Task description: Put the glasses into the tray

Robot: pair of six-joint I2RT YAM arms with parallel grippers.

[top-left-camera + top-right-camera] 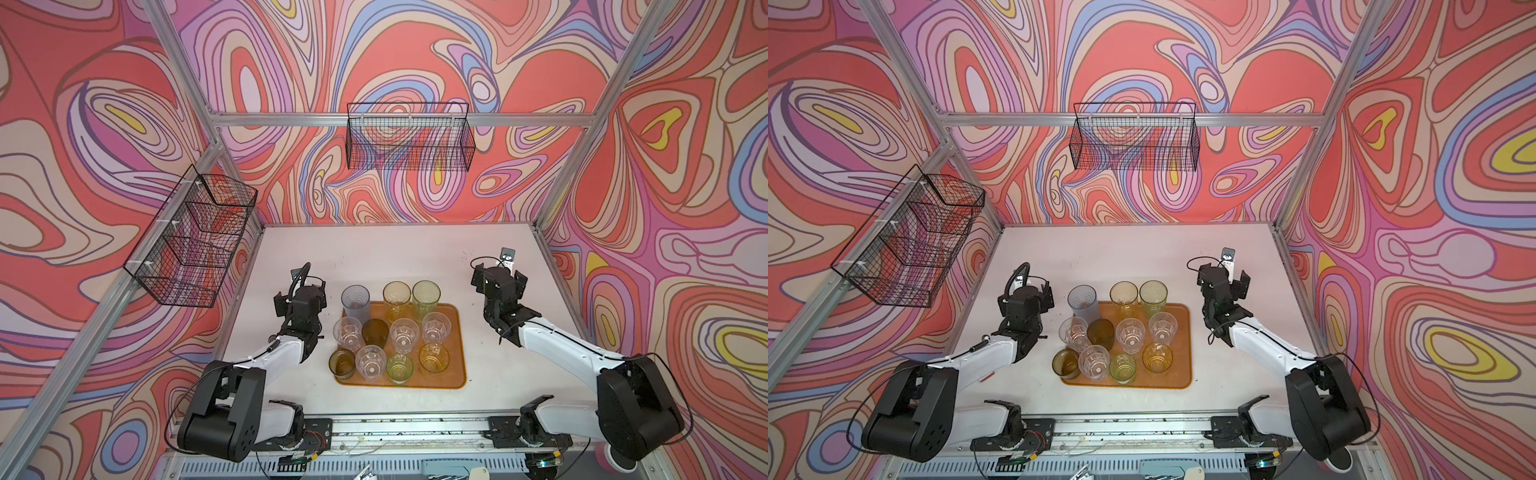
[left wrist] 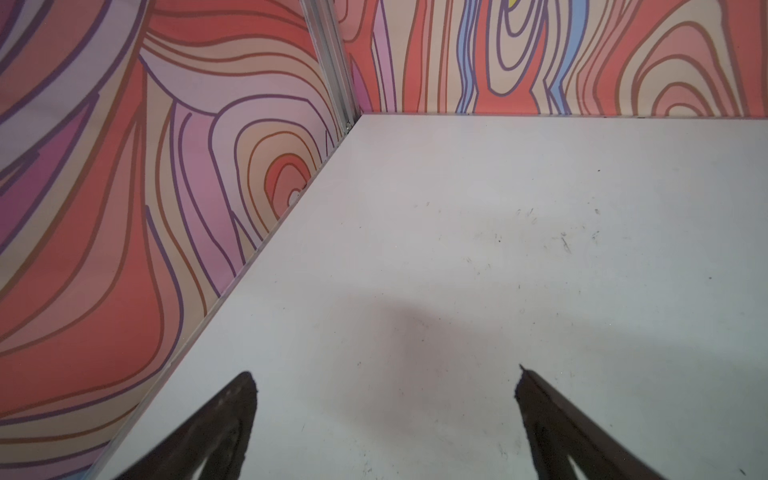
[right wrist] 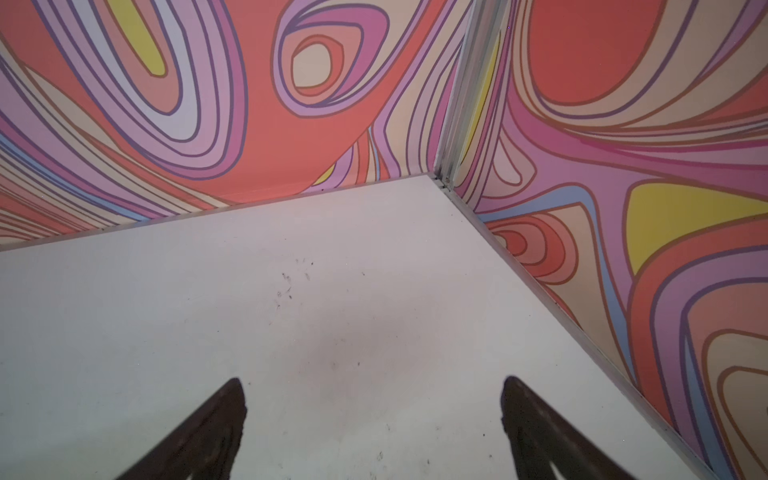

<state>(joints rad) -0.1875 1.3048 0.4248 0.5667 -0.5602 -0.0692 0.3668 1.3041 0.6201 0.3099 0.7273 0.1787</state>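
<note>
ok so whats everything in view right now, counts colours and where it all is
glasses: eleven; clear, yellow, amber, olive-green, one pale blue; upright, grouped on the tray, leftmost ones at its edge
tray: one, orange-brown, middle of the table
wire baskets: two, black; one on the back wall, one on the left wall
table: one, white, scuffed
left gripper: one, black, open, over bare table left of the tray
right gripper: one, black, open, over bare table right of the tray
</note>
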